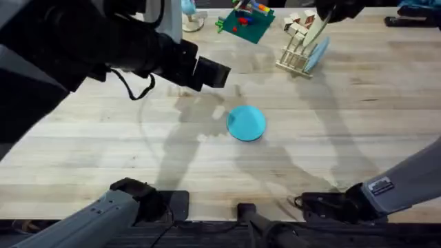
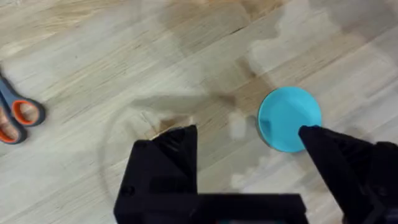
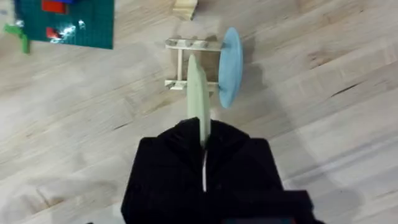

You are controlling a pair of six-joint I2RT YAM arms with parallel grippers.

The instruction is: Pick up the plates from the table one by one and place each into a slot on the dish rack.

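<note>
The right claw [image 3: 204,146] is clenched on the cream plate [image 3: 199,99], pinching its edge so the plate stands on its rim, thin side up toward the wrist camera. Below it sits the dish rack [image 3: 189,62], and the cream plate hangs right over the rack's pegs; whether it is already down in a slot I cannot tell. On the rack's far side stands a paler sky-blue plate [image 3: 229,65], upright and leaning against the frame.

From overhead, the dish rack [image 1: 295,56] is at the back of the worktop, a little right of the middle, with the sky-blue plate [image 1: 318,54] tilted against its right side and the cream plate [image 1: 314,31] angled above the pegs. Just left of the rack lies a green toy-brick board [image 1: 245,22].

The turquoise plate [image 1: 246,123] lies flat near the middle of the worktop, well apart from the rack. The left claw [image 2: 245,152] hovers above it, released, fingers spread wide; one finger [image 2: 329,158] overlaps the turquoise plate [image 2: 287,117] at its edge in the wrist view, the other is over bare wood. A pair of scissors with orange-and-grey handles [image 2: 15,115] rests off to the side.
</note>
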